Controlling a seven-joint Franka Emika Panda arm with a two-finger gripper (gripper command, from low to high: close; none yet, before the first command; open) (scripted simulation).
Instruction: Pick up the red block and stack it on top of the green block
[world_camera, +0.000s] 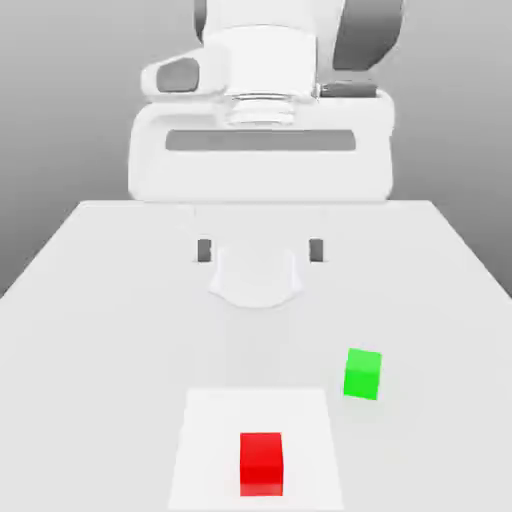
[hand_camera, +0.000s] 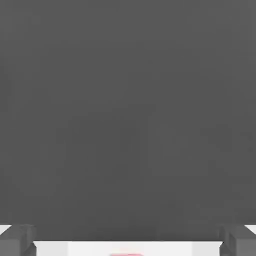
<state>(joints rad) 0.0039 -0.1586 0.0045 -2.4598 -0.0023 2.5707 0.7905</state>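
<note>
The red block is a small red cube near the front of the white table, resting on a brighter white square patch. The green block stands alone on the table, behind the red one and toward the exterior view's right, apart from it. My gripper hangs high over the front of the table, well above both cubes. Its two dark fingertips are spread wide with nothing between them. In the hand view the fingertips sit at the corners, and a pale red sliver lies between them at the edge.
The arm's large white body rises at the back of the table. Bare table surface lies around both cubes. A plain grey backdrop takes up most of the hand view.
</note>
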